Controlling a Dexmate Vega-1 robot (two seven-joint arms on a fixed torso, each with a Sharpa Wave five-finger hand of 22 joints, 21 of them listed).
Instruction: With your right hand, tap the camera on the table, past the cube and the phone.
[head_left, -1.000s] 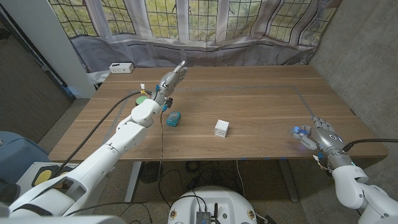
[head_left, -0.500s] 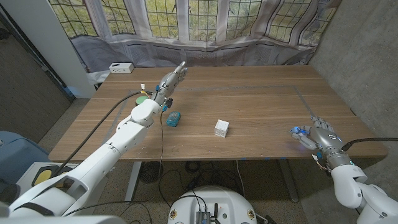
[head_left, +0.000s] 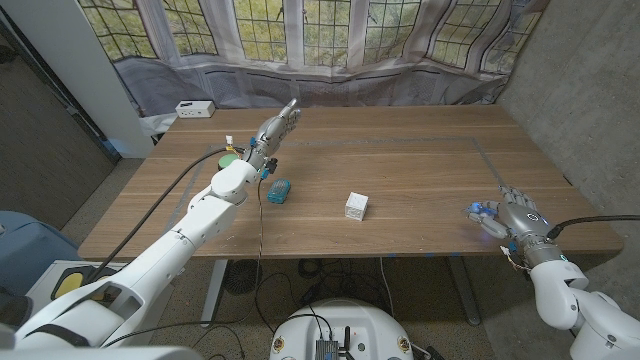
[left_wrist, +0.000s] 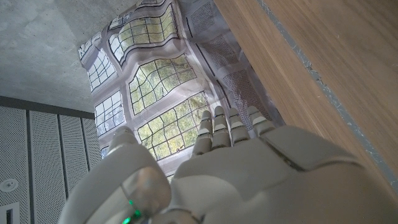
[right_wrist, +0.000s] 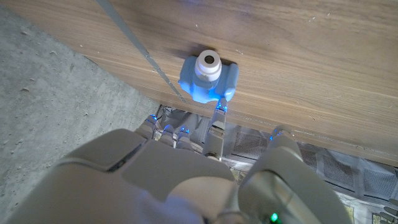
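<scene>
A wooden table (head_left: 420, 175) is filling the middle of the head view, with a thin grey line running across its far part and down its right side. Behind it, along the top of the frame, leaded windows (head_left: 330, 30) are showing green foliage, and a pale patterned curtain (head_left: 340, 85) is hanging below them. A grey concrete wall (head_left: 590, 90) is closing the right side; a dark panel is standing at the upper left.

The camera (head_left: 482, 213), small and blue, is sitting at the right of the table near the front edge, with the right hand (head_left: 522, 222) just beside it, fingers spread and holding nothing; whether it is touching the camera cannot be told. In the right wrist view the camera (right_wrist: 209, 79) is showing a white round lens, and the fingertips (right_wrist: 217, 111) are reaching right up to it.

The cube (head_left: 357, 206), white, is standing at centre frame. The phone (head_left: 279, 191), teal, is lying left of centre. Both are well apart from the camera, leaving bare wood between.

The left hand (head_left: 277, 127) is hovering over the upper left of the table, fingers straight and together, gripping nothing. A green round object (head_left: 229, 158) is lying beside that arm, and a white box (head_left: 194, 109) is sitting at the far left corner.
</scene>
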